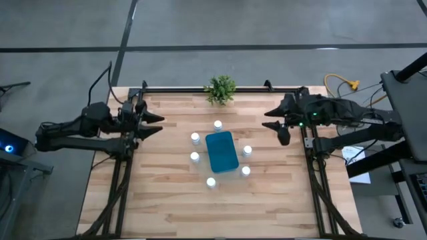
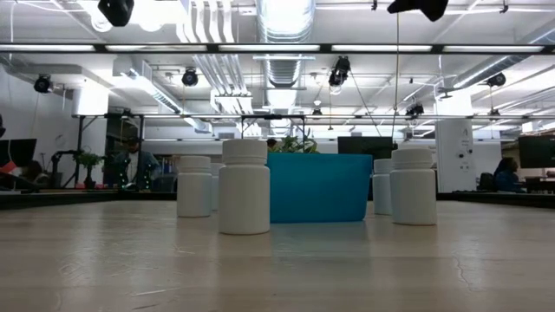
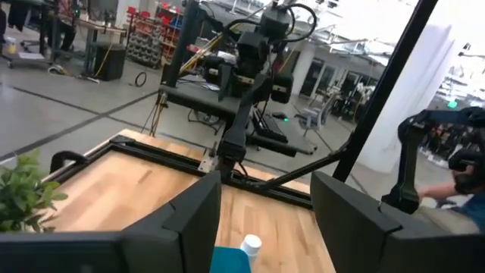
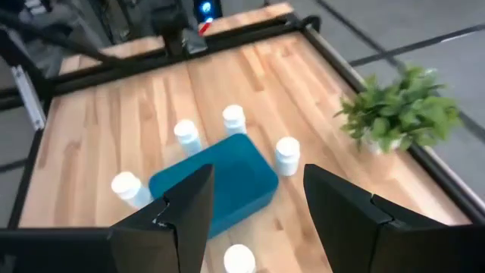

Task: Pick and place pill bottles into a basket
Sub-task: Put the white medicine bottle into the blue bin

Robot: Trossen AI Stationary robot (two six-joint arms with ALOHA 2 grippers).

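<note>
No bottle has been lifted yet: the six small white cylindrical pill bottles with round caps [image 1: 217, 125] all stand upright on the pale wooden plank counter [image 1: 160, 200], ringed around the teal-blue rectangular plastic basket [image 1: 221, 151] at mid-counter, and the basket looks empty in the high view. Taking the basket as the clock's centre in the high view, the bottles sit at about twelve, three, four, seven, nine and ten o'clock, each just beside a basket wall but apart from it.

The step in hand is the first reach. The left pincer [image 1: 155, 124] hovers out toward ten o'clock and the right pincer [image 1: 275, 121] toward two o'clock, both well apart from the bottles, both with fingers spread and holding nothing (the wrist views show a clear gap between each pair of dark fingers).

The next move, as I judge it, calls for one arm to descend over its nearest bottle, the nine or ten o'clock one for the left, the three o'clock one [image 1: 247, 150] for the right, close on the cap or body, lift it clear of the rim and set it inside.

A small green leafy potted plant [image 1: 221, 89] stands at twelve o'clock on the counter's far edge, behind the twelve o'clock bottle; it could crowd a reach for that one. The close spacing of bottle and basket wall leaves little finger room on the inner side.
</note>
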